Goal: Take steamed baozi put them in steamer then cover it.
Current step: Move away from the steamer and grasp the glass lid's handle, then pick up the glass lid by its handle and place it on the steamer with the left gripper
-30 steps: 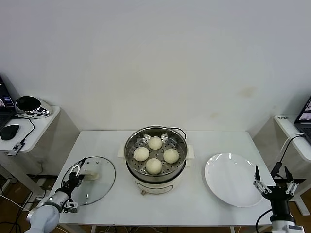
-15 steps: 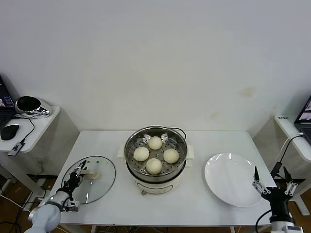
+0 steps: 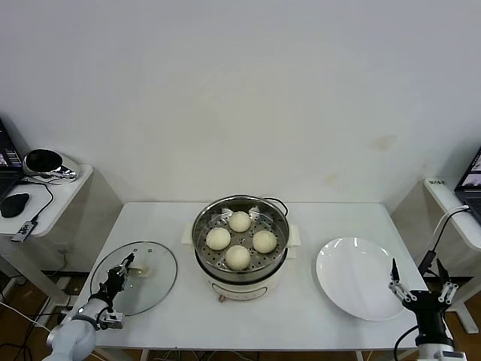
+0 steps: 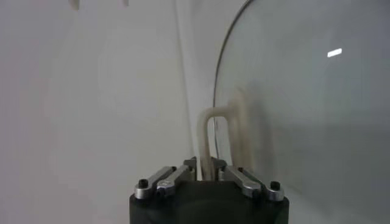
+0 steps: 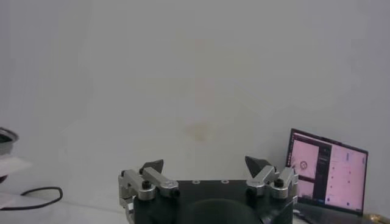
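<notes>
Buns point(image 3: 240, 239), four of them, sit on the holed tray inside the steamer point(image 3: 240, 244), which stands uncovered in the middle of the counter point(image 3: 308, 301), a little toward the back edge. The glass lid point(image 3: 137, 277) lies near the counter's left edge, toward the front corner, well apart from the steamer. The left gripper point(image 3: 120, 272) is at that lid, reaching in from the front left corner, and its jaws are clenched on the lid's cream handle point(image 4: 214, 139); in the left wrist view the handle loop rises straight out from between the closed fingers point(image 4: 172, 178), with the curved metal rim and clear glass of the lid just beside it. A white plate point(image 3: 361, 278) rests near the right edge of the counter, bare on top. The right gripper point(image 3: 418, 280) hangs off the front right corner, just beside the plate's rim but not touching it, jaws spread wide and holding nothing. A side table with a computer mouse point(image 3: 15, 204) and a cable stands off past the left edge.
</notes>
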You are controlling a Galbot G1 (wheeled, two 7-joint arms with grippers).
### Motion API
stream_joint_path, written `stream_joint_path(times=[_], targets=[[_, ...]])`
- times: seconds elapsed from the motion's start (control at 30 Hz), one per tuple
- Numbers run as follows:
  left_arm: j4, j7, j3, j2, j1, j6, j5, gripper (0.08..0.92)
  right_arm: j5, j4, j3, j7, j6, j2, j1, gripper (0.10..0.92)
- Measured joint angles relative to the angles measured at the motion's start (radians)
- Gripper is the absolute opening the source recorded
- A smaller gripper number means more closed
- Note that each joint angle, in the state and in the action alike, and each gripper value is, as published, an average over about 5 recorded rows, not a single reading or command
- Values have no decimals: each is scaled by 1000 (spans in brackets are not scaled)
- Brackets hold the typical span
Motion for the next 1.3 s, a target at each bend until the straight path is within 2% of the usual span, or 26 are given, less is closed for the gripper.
stream_joint_path(times=[0.27, 0.57, 0.8, 0.93, 1.07, 1.3], targets=[[-151, 3, -44, 17, 83, 72, -69, 151, -13, -8, -18, -1, 13, -7, 7, 823], [-425, 87, -135, 83, 229, 276, -263, 151, -26, -16, -36, 0, 23, -18, 3, 823], [-611, 148, -144, 160, 263, 427, -388, 151, -48, -25, -63, 2, 27, -7, 13, 823], [-669, 166, -77, 202, 230, 514, -415, 151, -63, -33, -73, 7, 30, 1, 20, 823], [-689, 188, 48, 220, 143, 602, -406, 151, -82, -38, -81, 14, 31, 12, 28, 823], [-688, 258, 293, 180, -70, 736, -314, 151, -116, -54, -93, 23, 37, 35, 43, 823]])
